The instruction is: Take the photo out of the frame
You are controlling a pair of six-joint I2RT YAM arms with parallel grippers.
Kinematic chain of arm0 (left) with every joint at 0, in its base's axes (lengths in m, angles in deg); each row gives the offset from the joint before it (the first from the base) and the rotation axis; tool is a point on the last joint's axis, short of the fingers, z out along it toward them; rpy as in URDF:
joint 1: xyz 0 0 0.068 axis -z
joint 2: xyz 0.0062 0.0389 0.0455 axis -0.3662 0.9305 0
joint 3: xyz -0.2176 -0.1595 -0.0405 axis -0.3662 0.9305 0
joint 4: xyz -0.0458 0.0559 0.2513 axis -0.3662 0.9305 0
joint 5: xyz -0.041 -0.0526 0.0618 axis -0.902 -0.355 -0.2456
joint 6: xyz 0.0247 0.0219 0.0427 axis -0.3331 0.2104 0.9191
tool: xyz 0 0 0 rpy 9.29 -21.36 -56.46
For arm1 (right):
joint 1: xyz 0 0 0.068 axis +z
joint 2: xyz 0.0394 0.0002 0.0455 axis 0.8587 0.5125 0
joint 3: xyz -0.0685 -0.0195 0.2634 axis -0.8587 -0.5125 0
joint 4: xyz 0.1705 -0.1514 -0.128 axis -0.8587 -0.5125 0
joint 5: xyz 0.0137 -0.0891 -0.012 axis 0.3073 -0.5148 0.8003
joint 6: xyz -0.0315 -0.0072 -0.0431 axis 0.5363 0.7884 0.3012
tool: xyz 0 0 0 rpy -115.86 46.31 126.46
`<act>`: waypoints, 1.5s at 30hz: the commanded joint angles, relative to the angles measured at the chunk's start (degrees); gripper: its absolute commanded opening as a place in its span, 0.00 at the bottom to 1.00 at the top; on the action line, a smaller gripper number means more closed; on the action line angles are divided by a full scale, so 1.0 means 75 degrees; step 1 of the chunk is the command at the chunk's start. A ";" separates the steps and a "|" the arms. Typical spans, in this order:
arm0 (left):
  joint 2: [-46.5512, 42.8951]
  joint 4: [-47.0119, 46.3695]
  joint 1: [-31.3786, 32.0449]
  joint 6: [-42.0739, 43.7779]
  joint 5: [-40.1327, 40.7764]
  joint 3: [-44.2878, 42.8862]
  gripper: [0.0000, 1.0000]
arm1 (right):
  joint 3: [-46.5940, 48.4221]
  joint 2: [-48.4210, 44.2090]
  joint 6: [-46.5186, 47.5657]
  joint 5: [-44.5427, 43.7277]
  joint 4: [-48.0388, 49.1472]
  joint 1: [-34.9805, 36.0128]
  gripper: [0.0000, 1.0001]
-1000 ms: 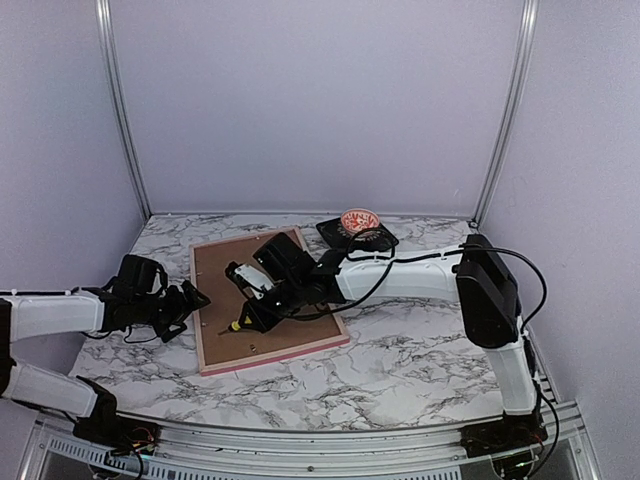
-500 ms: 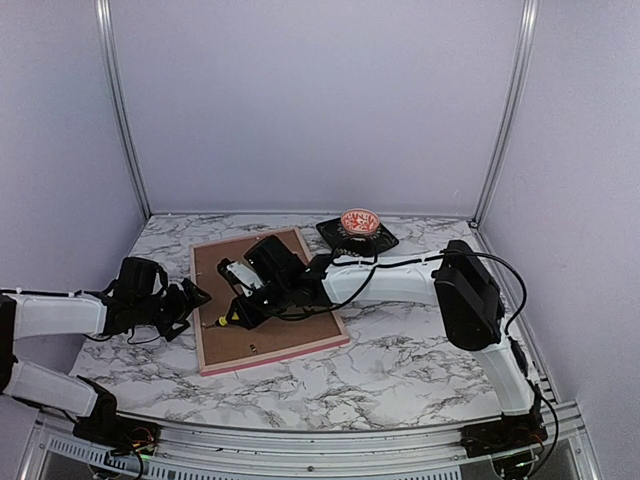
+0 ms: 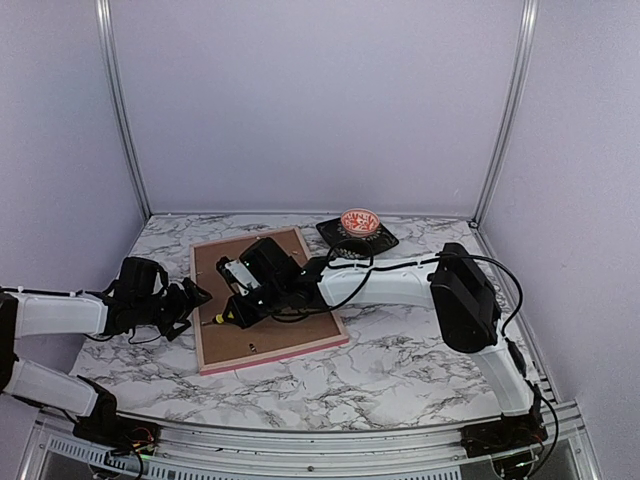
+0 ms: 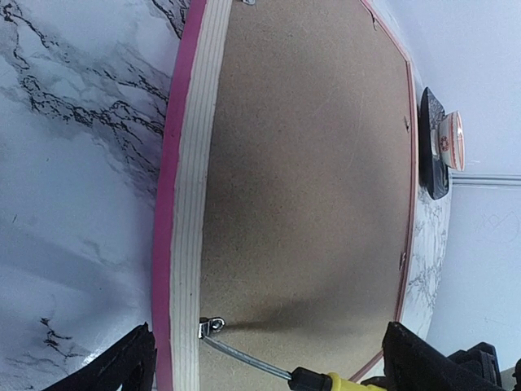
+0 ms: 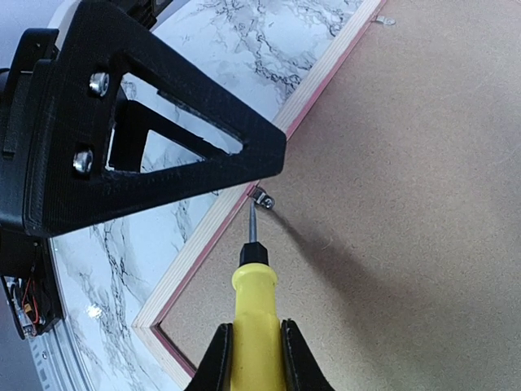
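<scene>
**Gripper pinches a screwdriver against a frame clip**

Right gripper (image 5: 254, 352) has its fingers pressed onto the yellow handle of a screwdriver (image 5: 254, 297), which points straight ahead of it. Just beyond the handle, the thin metal shaft ends against a small metal clip (image 5: 262, 198) at the inner edge of the frame (image 4: 167, 244).

The frame lies flat under the gripper on the marble worktop (image 3: 400, 350), back side up. It has a bright pink outer border, a pale ribbed wooden rim inside that, and a plain brown backing board (image 4: 309, 163) filling the middle. More small clips show along the far edges. The photo cannot be seen from this side.

Past the clip, facing the right gripper across the frame's edge, the left gripper (image 3: 192, 297) sits low at the worktop with its black fingers (image 5: 163, 147) spread wide and nothing between them.

Well behind the right gripper, beyond the frame's far corner, a small bowl (image 3: 359, 219) with a red-and-white pattern stands on a dark dish (image 3: 380, 240). Its contents cannot be told.
</scene>
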 commanded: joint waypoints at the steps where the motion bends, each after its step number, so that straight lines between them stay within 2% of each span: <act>1: -0.0115 -0.0155 -0.0011 -0.0027 -0.0079 0.0057 0.99 | 0.0293 0.0197 -0.0308 -0.0555 0.0311 -0.0015 0.00; 11: -0.0140 -0.0140 -0.0010 -0.0094 -0.0022 0.0043 0.99 | 0.0228 0.0274 -0.0693 -0.0360 0.0701 0.0042 0.00; 19: -0.0257 0.0113 -0.0021 0.0015 0.0203 -0.0096 0.99 | -0.0636 -0.0401 -0.0629 -0.0710 0.1064 0.0065 0.00; 23: 0.0059 0.0664 -0.0054 0.0401 0.0411 -0.0614 0.99 | -0.0862 -0.0607 -0.0606 -0.0482 0.1132 0.0074 0.00; 27: 0.0413 0.1513 -0.0117 0.0956 0.1236 -0.1244 0.98 | -0.1205 -0.0856 -0.0605 -0.0513 0.1228 0.0126 0.00; 29: 0.0597 0.1764 -0.0192 0.1175 0.1546 -0.1469 0.93 | -0.1437 -0.1062 -0.0641 -0.0588 0.1366 0.0124 0.00; 35: 0.1540 0.2069 -0.0328 0.1729 0.2022 -0.2104 0.63 | -0.1935 -0.1616 -0.0553 -0.0787 0.1564 0.0124 0.00; 45: 0.2567 0.2280 -0.0338 0.2103 0.2225 -0.2725 0.35 | -0.2682 -0.2353 -0.0433 -0.0943 0.1910 0.0128 0.00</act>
